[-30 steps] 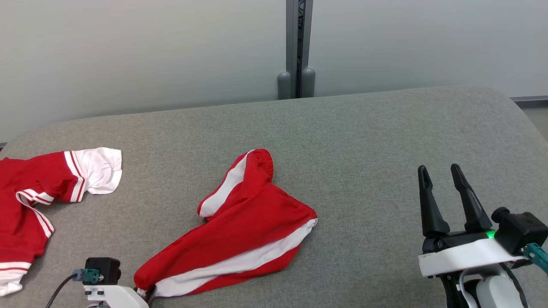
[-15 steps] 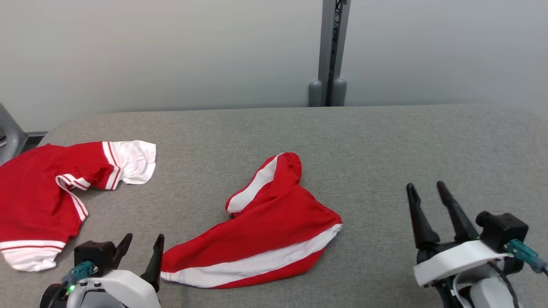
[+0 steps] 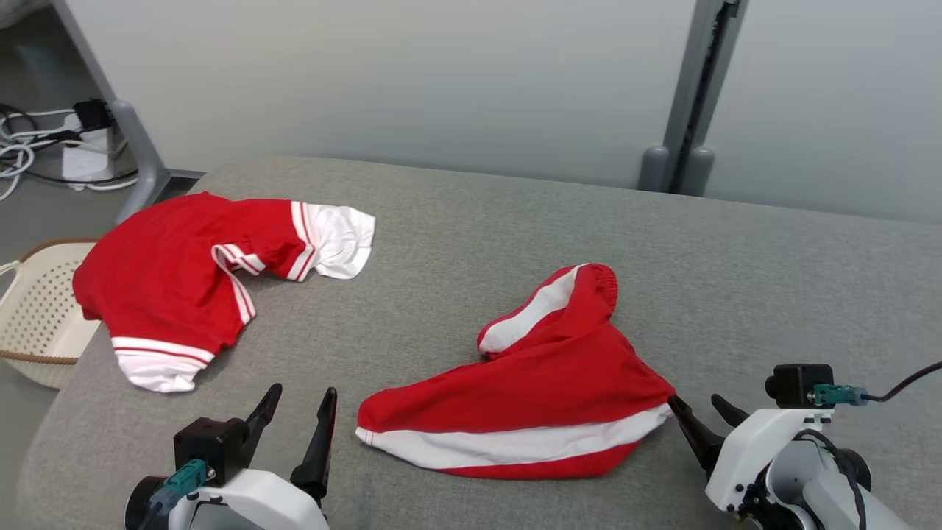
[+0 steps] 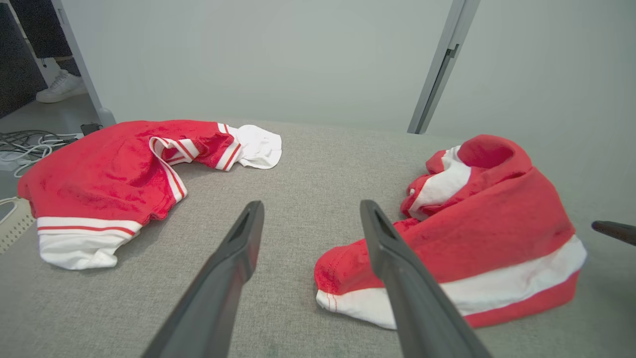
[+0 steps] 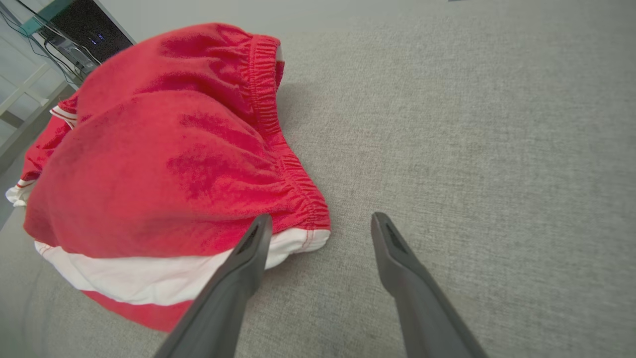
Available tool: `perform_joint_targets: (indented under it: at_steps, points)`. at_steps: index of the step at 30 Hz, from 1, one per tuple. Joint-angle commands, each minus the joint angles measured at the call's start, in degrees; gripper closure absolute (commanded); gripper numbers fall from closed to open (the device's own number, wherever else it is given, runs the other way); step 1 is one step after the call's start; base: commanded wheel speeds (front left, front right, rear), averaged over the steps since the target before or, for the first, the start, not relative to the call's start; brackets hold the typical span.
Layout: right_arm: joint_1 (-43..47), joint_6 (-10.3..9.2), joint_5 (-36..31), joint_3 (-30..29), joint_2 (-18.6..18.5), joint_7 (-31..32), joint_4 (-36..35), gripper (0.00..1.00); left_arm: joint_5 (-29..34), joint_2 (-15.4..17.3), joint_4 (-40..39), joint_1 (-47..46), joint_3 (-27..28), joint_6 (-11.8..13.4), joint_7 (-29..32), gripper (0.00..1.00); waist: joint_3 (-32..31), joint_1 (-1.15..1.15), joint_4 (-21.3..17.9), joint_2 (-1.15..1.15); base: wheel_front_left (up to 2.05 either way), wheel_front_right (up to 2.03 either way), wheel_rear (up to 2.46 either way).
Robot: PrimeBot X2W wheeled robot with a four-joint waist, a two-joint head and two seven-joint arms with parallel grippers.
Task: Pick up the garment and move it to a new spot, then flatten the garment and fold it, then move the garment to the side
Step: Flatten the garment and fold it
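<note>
Head view, clock positions taken from the frame centre.

Garment: red shorts with white side bands, lying crumpled on the grey table, just off centre toward 5 o'clock. The elastic waistband runs down the right side; a white side band runs along the near side.

Left gripper: at 7 o'clock, fingers spread apart, nothing between them. It stands just beside the garment's left hem, not touching.

Right gripper: at 4 o'clock, fingers spread apart and empty. In the right wrist view one finger overlaps the white side band; contact cannot be confirmed.

Other items: a second red-and-white garment, a shirt, lies at 9 to 10 o'clock, well apart from the shorts. A perforated basket sits beyond the table edge at 9 o'clock.
</note>
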Motion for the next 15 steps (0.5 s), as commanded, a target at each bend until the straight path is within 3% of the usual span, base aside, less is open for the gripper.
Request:
perform_joint_targets:
  at_steps: [1,9,10,12,15]
  points:
    - [-1.1,0.12,1.7,1.2,-0.6,1.2,1.9,0.0,0.2,0.0,0.3,-0.9,-0.2,-0.2,-0.1,0.0,0.5,0.0,2.4,0.0,0.0,0.0,0.0]
    - [-3.4,0.11,7.2,4.4,-1.1,4.3,6.8,0.0,-0.4,-0.3,1.1,-1.1,-0.6,-0.4,-0.1,0.0,0.7,0.0,4.6,0.0,0.0,0.0,0.0]
    - [-3.8,0.11,7.6,4.9,-1.1,4.4,7.2,0.27,-0.5,-0.2,1.2,-1.2,-0.6,-0.4,-0.1,0.0,0.7,0.0,4.6,0.0,0.0,0.0,0.0]
    - [-4.2,0.11,8.5,5.6,-1.1,3.9,7.8,1.0,-0.6,-0.2,1.5,-1.1,-0.6,-0.3,-0.1,0.0,0.5,0.0,4.5,0.0,0.0,0.0,0.0]
    - [-5.0,0.11,9.4,6.9,-1.4,2.8,7.7,1.0,-0.9,-0.2,1.6,-0.8,-0.7,-0.4,-0.1,0.0,0.2,0.0,3.7,0.0,0.0,0.0,0.0]
